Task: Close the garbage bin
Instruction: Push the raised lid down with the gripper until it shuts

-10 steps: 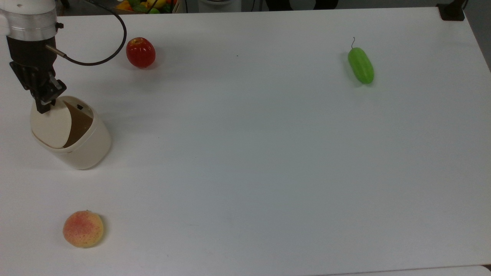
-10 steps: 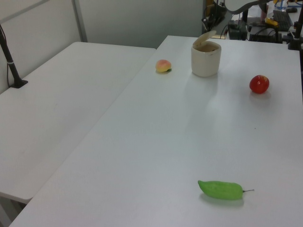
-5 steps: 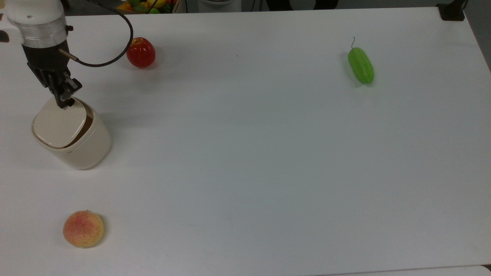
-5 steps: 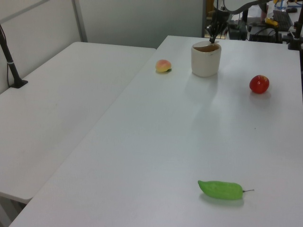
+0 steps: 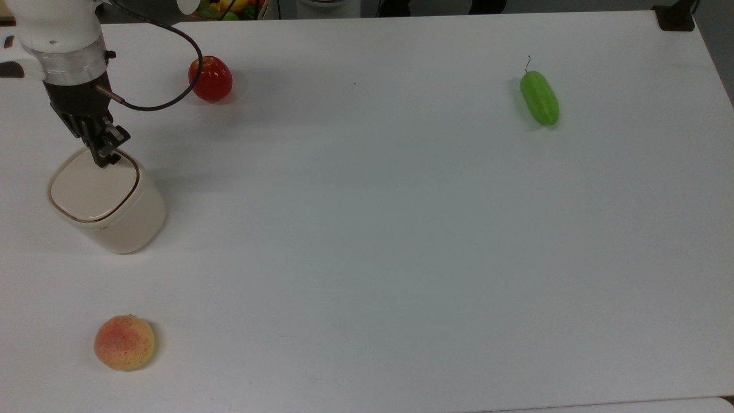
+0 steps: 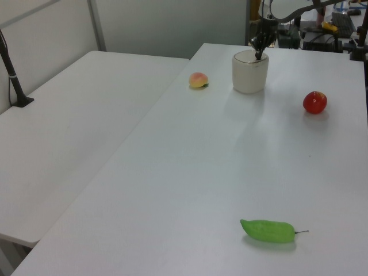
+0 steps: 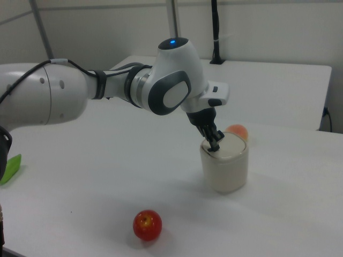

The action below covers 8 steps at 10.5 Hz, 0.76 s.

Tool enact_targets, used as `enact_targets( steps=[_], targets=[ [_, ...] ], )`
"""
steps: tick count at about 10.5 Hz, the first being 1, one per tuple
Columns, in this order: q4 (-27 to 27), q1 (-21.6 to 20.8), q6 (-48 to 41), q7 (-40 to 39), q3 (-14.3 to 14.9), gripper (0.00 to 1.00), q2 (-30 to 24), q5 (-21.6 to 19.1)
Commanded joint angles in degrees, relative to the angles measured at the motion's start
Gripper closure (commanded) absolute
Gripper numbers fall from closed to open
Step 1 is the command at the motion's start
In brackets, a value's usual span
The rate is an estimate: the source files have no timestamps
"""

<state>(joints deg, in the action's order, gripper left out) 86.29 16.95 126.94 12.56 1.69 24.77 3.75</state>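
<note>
Top view's left edge of the bench (image 5: 401,229) is where the garbage bin (image 5: 106,198) is seen, lid down flat, its far rim pressed from directly above by the clenched gripper (image 5: 106,158).

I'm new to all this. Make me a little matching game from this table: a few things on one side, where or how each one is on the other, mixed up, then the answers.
Things:
1. garbage bin
2. red apple
3. green cucumber
4. peach

Descriptions:
A. alone, far towards the top view's right
B. lid down flat, gripper tip at its edge
C. nearest the top view's bottom edge
D. beside the arm's black cable

Pairs: 1-B, 2-D, 3-A, 4-C
</note>
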Motion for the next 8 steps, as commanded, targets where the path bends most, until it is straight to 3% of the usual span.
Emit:
enact_targets(
  steps=[1,8],
  targets=[
    [0.81,-0.42,-0.37,0.36,0.24,1.00,0.36,-0.49],
    [1.34,-0.42,-0.29,0.27,0.24,1.00,1.24,-0.41]
  ],
)
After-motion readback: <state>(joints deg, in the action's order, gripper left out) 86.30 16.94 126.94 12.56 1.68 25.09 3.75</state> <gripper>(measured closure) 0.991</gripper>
